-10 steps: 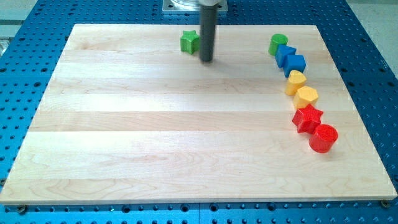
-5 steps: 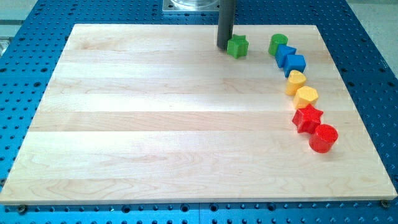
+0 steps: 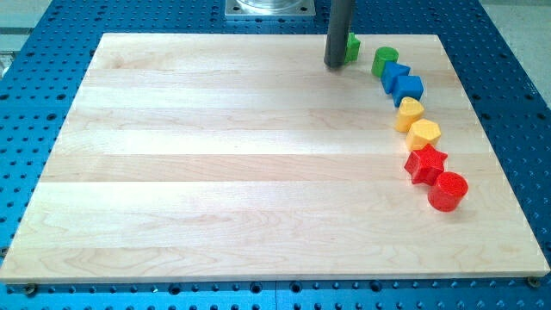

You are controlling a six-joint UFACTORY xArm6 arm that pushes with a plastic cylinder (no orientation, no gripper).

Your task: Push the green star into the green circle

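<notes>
One wooden board (image 3: pixel 215 172) carries everything, and the dark rod comes down near its top edge, so my tip (image 3: pixel 336 65) has nearly all the bare wood below it and to the view's left. Seven blocks curve away to the right of and below my tip: the green circle (image 3: pixel 385 60) nearest, then two blue blocks (image 3: pixel 403 82), a yellow pair (image 3: pixel 417 123), the red star (image 3: pixel 425 164) and the red cylinder (image 3: pixel 447 191) farthest off. Smallest in sight is the green star (image 3: pixel 352 46), mostly hidden behind the rod, touching it just right of and above my tip, near the green circle but apart from it; the rod has no jaws to be apart or together.
</notes>
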